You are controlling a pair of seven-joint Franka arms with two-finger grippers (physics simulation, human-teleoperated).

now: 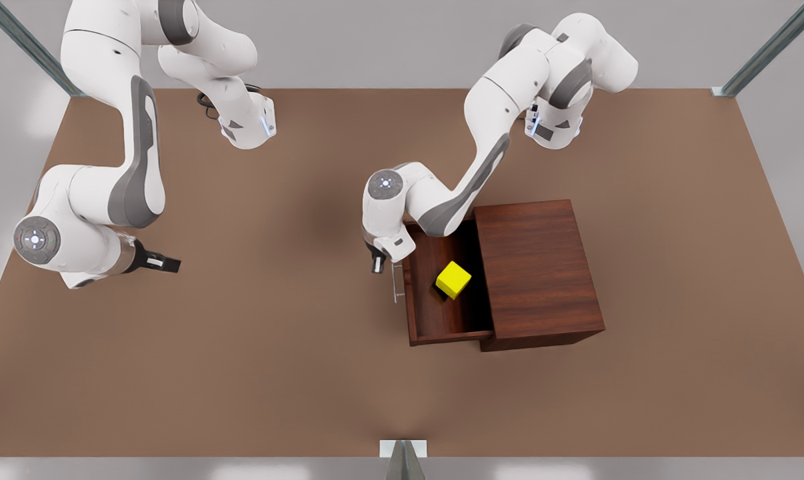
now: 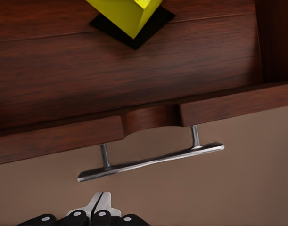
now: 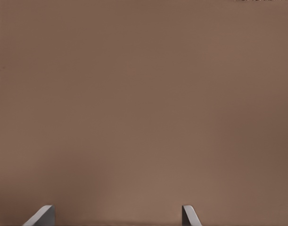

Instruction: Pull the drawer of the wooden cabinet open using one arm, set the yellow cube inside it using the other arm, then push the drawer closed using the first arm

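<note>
- Yellow cube [image 1: 453, 279] already rests on the floor of the drawer [image 1: 435, 313], which stands pulled out of the wooden cabinet [image 1: 539, 270] toward the front view's left.
- The left gripper [image 1: 379, 263] sits just off the silver bar handle [image 2: 151, 162], fingers pressed together, holding nothing.
- The right gripper [image 1: 162, 263] waits well apart over the bare brown table [image 1: 275, 373], fingers spread wide, empty.
- Closing seems next: press squarely on the drawer front near the handle's middle, pushing straight so it slides without skewing.
</note>
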